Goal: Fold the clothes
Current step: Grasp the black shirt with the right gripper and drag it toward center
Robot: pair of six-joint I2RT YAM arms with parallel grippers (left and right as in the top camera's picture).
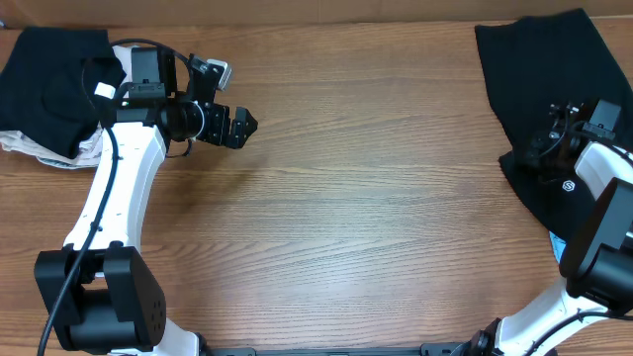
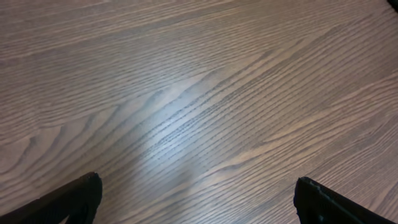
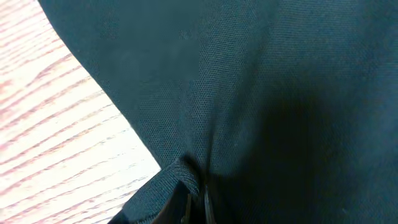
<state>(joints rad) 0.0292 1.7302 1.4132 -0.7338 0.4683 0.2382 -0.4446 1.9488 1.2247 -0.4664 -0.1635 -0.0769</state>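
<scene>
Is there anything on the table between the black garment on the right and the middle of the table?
Nothing visible. The table is bare wood there, and the right gripper is shut on the black garment.

A brown wood-grain table (image 1: 376, 198) fills the view, with a soft pale glare on it.

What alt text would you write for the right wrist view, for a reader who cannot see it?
A black garment fills most of the frame, its edge pinched into a ridge by the shut right gripper at bottom centre. Pale wooden table shows at the left.
</scene>
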